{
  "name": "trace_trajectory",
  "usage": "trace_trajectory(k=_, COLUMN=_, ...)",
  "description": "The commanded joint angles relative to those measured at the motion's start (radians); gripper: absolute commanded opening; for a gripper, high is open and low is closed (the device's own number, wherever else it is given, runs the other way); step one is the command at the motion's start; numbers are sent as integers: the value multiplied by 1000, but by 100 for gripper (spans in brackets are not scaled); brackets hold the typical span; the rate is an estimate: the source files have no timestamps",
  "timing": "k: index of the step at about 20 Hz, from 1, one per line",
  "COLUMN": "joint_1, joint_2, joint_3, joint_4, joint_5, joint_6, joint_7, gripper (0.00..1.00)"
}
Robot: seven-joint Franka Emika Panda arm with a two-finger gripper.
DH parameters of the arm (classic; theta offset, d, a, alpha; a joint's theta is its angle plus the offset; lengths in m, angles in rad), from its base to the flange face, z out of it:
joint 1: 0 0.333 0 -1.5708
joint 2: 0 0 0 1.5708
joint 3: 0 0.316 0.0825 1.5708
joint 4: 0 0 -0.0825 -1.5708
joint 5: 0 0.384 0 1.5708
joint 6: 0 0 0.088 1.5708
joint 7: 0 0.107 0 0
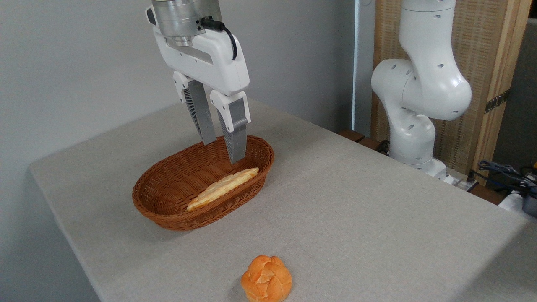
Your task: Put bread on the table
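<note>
**benchtop_dan:** ok, going left to right. Furthest left is the brown oval wicker basket [168,201], sitting on the light grey speckled table [356,201] toward the back-left part of it. The braided loaf [222,188] is inside the basket, lying lengthwise along the side nearer the camera, one pointed end down by the front rim and the other up toward the far right end. Pale yellow going golden, plaited top facing up.

**mira_k:** and the gripper? Is it holding anything?

**benchtop_dan:** nope. The gripper [222,149] hangs over the basket's far right end, pointing straight down. The two fingers [235,138] are spread apart with a clear gap between them and nothing in that gap. The tips sit well above rim level, neither one inside the basket. It's well above the loaf, not touching it.

**mira_k:** anything else on the table?

**benchtop_dan:** a round orange knotted bun [266,279] down at the front edge, well apart from the basket, on bare tabletop. Further right is the white arm base [415,138] standing behind the table's far right edge, with a wooden slatted panel [482,63] behind it and some cables [503,172] at the far right.
</note>
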Motion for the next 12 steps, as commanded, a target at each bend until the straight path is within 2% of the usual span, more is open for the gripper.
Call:
trace_trajectory(k=1, joint_1=-1, joint_2=-7, joint_3=5, joint_4=7, joint_5=-6, joint_6=-9, joint_7=-8, gripper=100)
trace_trajectory(k=12, joint_1=-1, joint_2=-6, joint_3=-6, joint_4=1, joint_5=-4, joint_6=-9, joint_7=12, gripper=100)
